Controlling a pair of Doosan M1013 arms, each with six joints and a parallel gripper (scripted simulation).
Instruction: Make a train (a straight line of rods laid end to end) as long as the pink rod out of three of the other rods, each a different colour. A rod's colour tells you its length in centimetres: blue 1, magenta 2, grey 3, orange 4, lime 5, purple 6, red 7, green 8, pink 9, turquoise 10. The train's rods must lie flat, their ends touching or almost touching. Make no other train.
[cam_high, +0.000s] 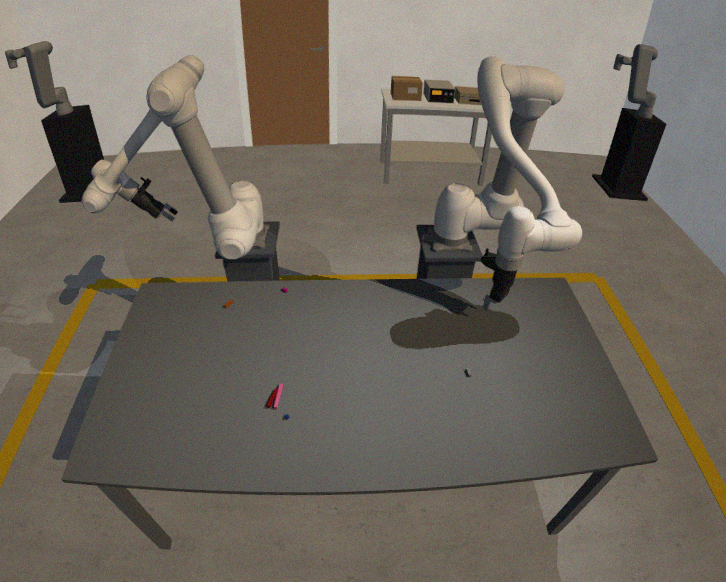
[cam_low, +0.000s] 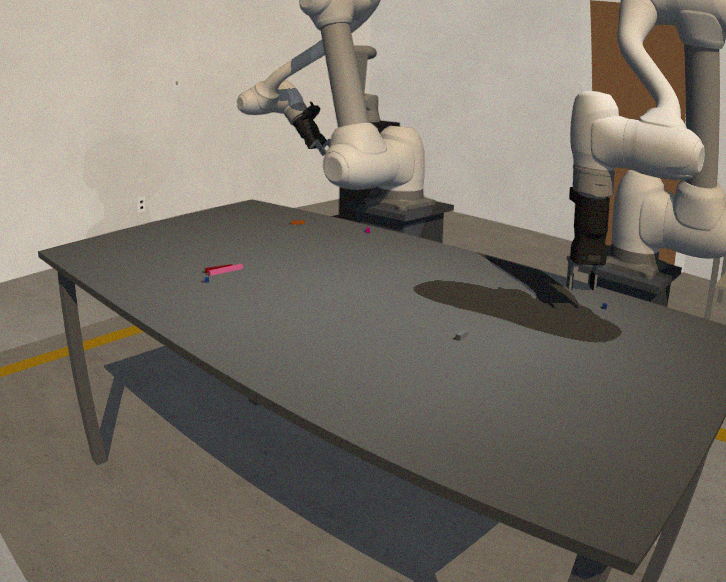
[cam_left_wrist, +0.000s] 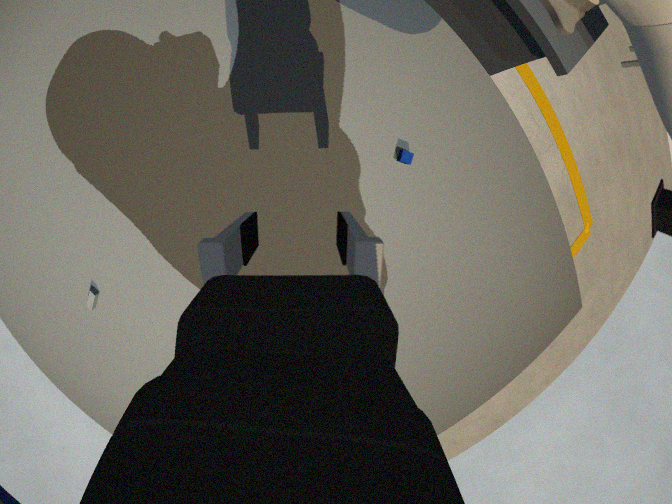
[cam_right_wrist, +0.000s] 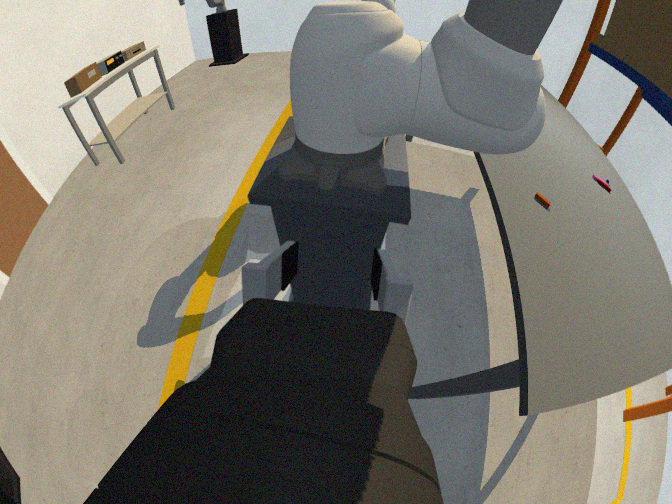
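The pink rod (cam_high: 278, 394) (cam_low: 227, 270) lies close beside the red rod (cam_high: 271, 399) (cam_low: 216, 267), with a blue rod (cam_high: 286, 417) (cam_low: 206, 280) near their ends. The orange rod (cam_high: 228, 304) (cam_low: 297, 222) (cam_right_wrist: 542, 200) and magenta rod (cam_high: 284, 290) (cam_low: 367, 230) lie near the arms' edge. The grey rod (cam_high: 467, 373) (cam_low: 461, 335) (cam_left_wrist: 92, 300) lies apart. A second blue rod (cam_low: 604, 306) (cam_left_wrist: 405, 157) lies near my left gripper (cam_low: 581, 286) (cam_left_wrist: 296, 238), which is open and empty above the table; the top view hides that rod. My right gripper (cam_high: 169, 212) (cam_right_wrist: 334, 261) is open and empty, off the table.
The grey table (cam_high: 363, 448) (cam_low: 363, 363) carries the rods. Both arm bases stand along its far edge in the top view. A side bench (cam_high: 433, 107) with boxes stands behind. The left arm's shadow falls between the grey rod and the second blue rod.
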